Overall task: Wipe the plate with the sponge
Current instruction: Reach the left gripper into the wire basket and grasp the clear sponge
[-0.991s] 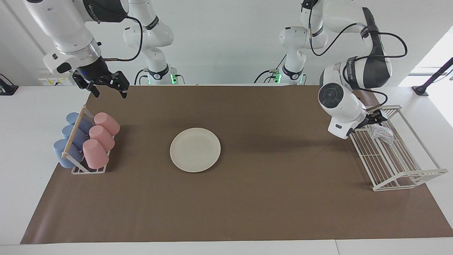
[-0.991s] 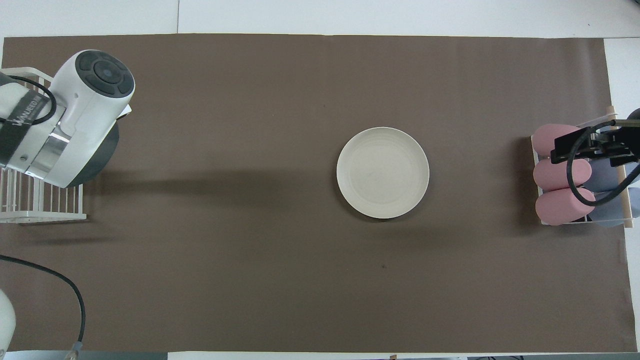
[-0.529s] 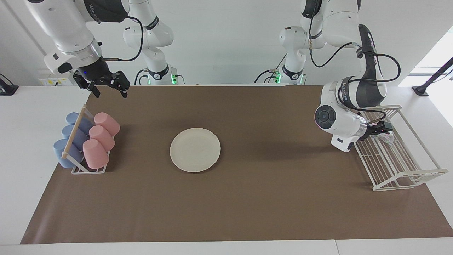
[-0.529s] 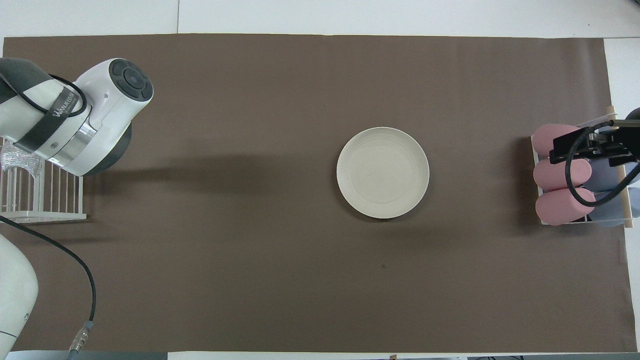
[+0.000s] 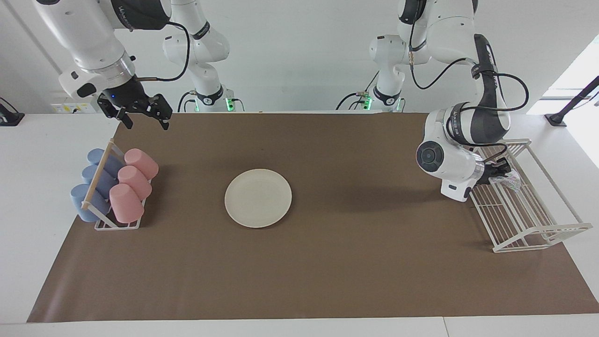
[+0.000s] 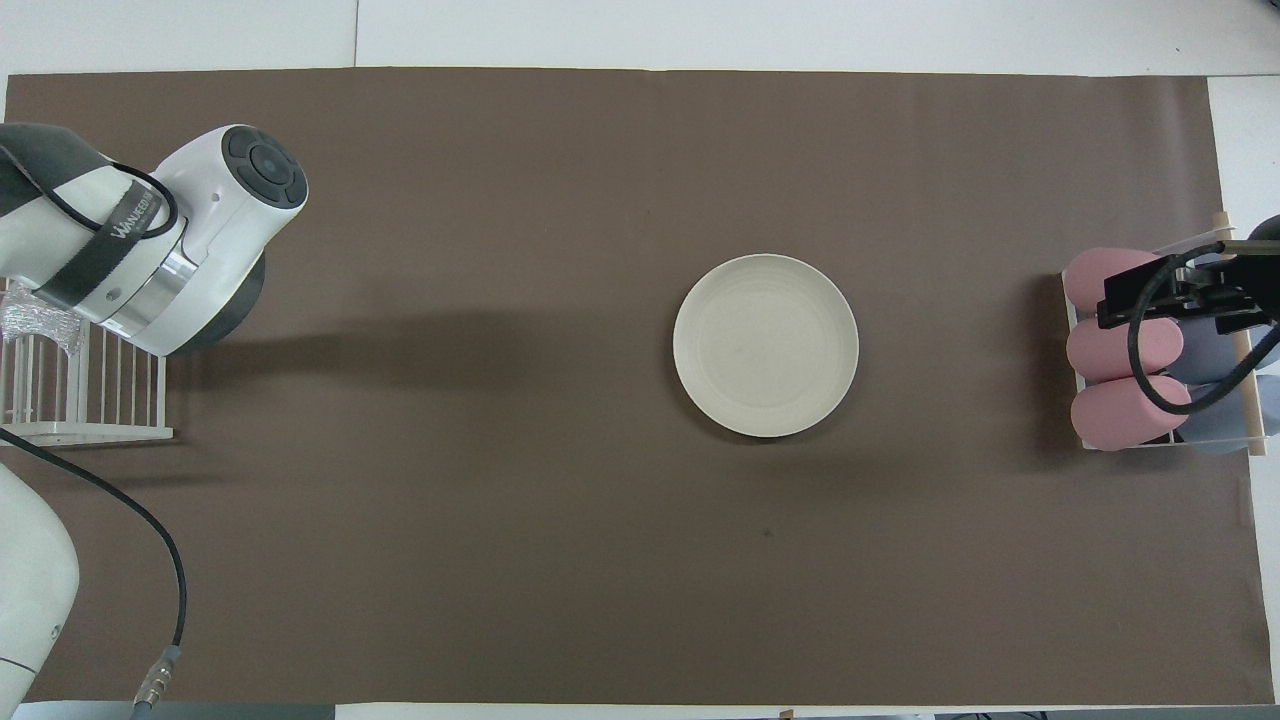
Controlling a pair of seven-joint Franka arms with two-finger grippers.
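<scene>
The cream-white plate [image 5: 258, 198] lies flat on the brown mat near the middle of the table; it also shows in the overhead view [image 6: 765, 345]. The speckled silvery sponge [image 5: 513, 179] sits in the white wire rack [image 5: 538, 229] at the left arm's end of the table. In the overhead view only a bit of the sponge [image 6: 32, 325] shows beside the arm. My left gripper [image 5: 501, 169] is low inside the rack, right at the sponge. My right gripper [image 5: 144, 120] is open and empty, up in the air over the mat's edge by the cup rack.
A rack with three pink cups [image 5: 133, 182] and three blue cups [image 5: 105, 182] lying on their sides stands at the right arm's end of the table. The brown mat [image 5: 327, 281] covers most of the table.
The left arm has swung down and lowered its gripper into the wire rack onto the sponge, which now shows less. The right arm has barely moved.
</scene>
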